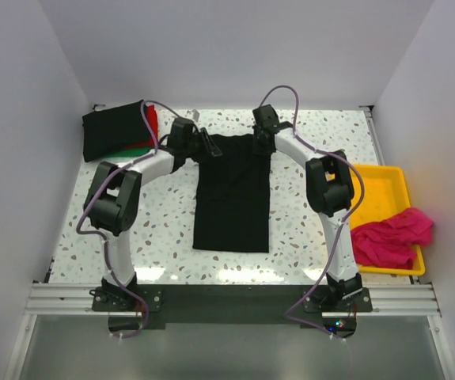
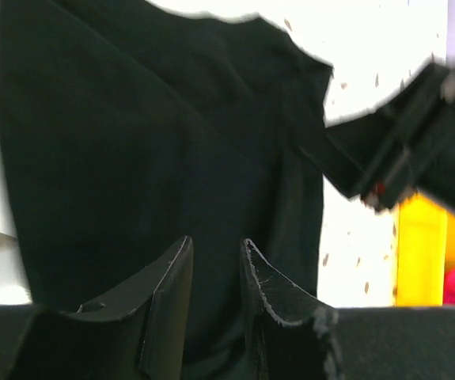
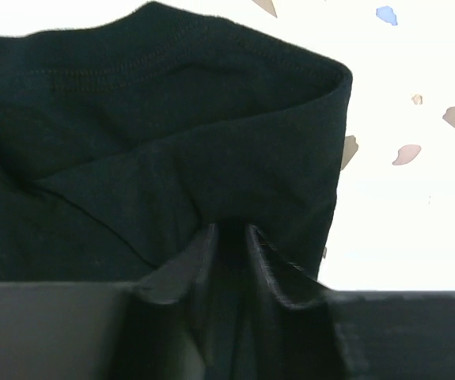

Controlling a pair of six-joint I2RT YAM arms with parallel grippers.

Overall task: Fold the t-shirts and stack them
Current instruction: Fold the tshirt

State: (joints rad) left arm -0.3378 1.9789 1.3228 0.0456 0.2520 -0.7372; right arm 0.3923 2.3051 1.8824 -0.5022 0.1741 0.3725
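A black t-shirt [image 1: 231,198], folded into a long strip, lies mid-table with its far end flat on the table. My left gripper [image 1: 206,145] is part open and empty above its far left part; in the left wrist view the gripper [image 2: 215,241] has narrow-set jaws with black cloth [image 2: 132,142] beyond them. My right gripper [image 1: 260,136] is opening at the far right corner; in the right wrist view the gripper [image 3: 231,228] has the cloth [image 3: 132,119] bunched at its tips. A folded black shirt [image 1: 112,131] lies on a red one [image 1: 152,123] and a green one [image 1: 136,148] at back left. A magenta shirt [image 1: 389,233] is crumpled at right.
A yellow tray [image 1: 385,186] stands at the right edge of the table, with the magenta shirt draped over its near end. White walls close in the table on the left, back and right. The right gripper [image 2: 401,150] shows in the left wrist view.
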